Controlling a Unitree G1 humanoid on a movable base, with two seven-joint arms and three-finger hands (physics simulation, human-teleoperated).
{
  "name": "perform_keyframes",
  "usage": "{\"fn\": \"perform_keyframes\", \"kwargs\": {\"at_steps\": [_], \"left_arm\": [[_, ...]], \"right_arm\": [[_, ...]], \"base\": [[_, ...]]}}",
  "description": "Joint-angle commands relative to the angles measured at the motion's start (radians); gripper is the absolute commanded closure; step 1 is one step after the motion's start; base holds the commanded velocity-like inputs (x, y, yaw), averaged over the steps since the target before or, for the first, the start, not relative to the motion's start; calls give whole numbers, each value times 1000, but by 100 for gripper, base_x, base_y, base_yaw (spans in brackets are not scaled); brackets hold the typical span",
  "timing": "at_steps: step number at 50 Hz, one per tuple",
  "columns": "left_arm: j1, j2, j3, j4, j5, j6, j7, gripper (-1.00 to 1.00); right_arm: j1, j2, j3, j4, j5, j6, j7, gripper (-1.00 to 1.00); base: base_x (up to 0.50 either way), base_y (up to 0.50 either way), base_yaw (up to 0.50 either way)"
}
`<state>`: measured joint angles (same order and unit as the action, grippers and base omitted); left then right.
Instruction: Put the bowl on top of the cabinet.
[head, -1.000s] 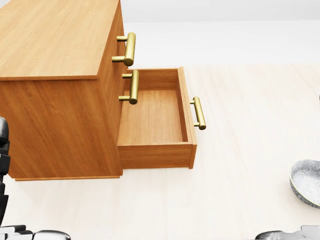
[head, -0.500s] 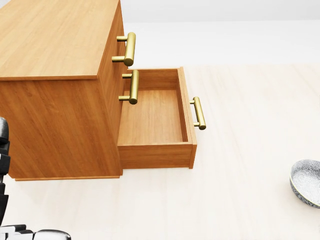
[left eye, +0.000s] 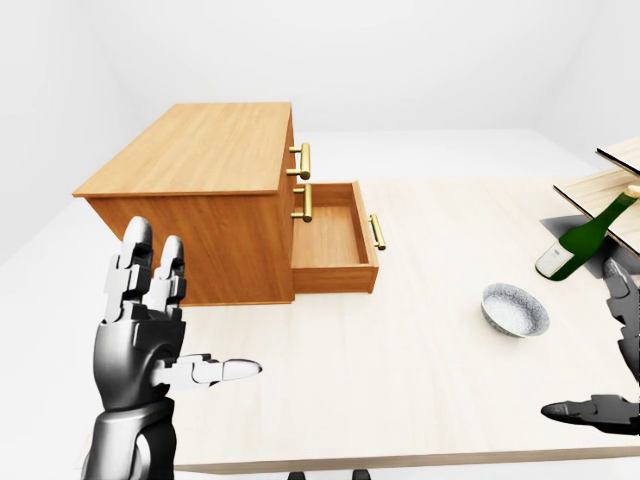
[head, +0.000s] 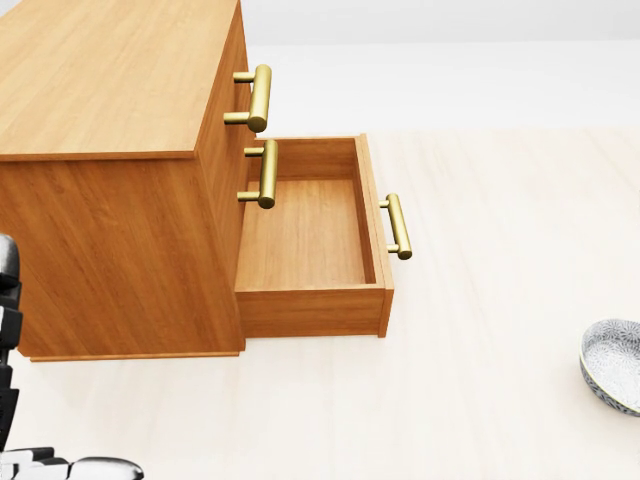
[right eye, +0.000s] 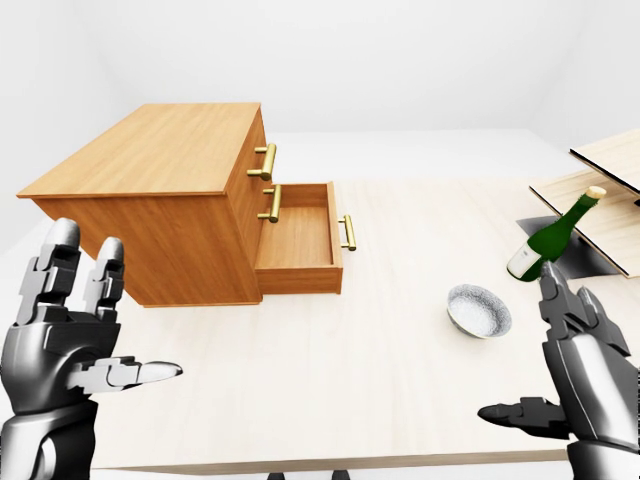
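Pale wood of the desk (left eye: 400, 340) fills the lower part of the eye views, with white walls behind. The wooden cabinet (left eye: 200, 150) is found on the desk at the left, its flat top bare. Its lowest drawer (left eye: 325, 240) is pulled out and shows nothing inside.

The bowl (left eye: 515, 309), pale, patterned and shallow, is seen upright on the desk, well apart from the cabinet, toward the right of the views. A green bottle (left eye: 585, 237) is noted tilted just beyond it, beside wooden boards at the right edge; what props it cannot be told.

The left hand (left eye: 135, 355) is raised at the lower left with fingers spread and nothing held. The right hand (right eye: 585, 385) is likewise spread wide and empty, low at the right and near the bowl but not touching it.

The step in hand is judged to be the reach for the bowl, not yet begun in earnest.

- The right hand is recommended, being the nearer.
- The rim should be pinched at the side nearest the robot, thumb within and fingers outside the wall, so that the bottle is kept clear.
- The bowl should be lifted level and carried higher than the cabinet's top edge.
- The path should be taken above the open drawer and its brass handle (left eye: 376, 231).
- Release is advised well inside the top's edges.
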<state>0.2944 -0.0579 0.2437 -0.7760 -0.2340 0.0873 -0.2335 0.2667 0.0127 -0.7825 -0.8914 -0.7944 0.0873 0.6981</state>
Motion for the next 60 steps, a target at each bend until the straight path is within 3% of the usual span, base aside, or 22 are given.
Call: {"fn": "perform_keyframes", "kwargs": {"at_steps": [1, 25, 42, 60], "left_arm": [[3, 0, -13, 10, 12, 0, 3, -100], [10, 0, -18, 0, 12, 0, 4, -100], [8, 1, -16, -3, 8, 0, 7, -100], [7, 1, -21, 9, 12, 0, 7, -100]], "right_arm": [[51, 10, -8, 137, -20, 0, 0, -100], [36, -9, -17, 145, -27, 0, 0, -100], [-62, -209, -27, 368, -55, 0, 0, -100], [-81, -246, 19, 455, -109, 0, 0, -100]], "base": [[0, 0, 0], [0, 0, 0], [0, 0, 0], [0, 0, 0]]}}
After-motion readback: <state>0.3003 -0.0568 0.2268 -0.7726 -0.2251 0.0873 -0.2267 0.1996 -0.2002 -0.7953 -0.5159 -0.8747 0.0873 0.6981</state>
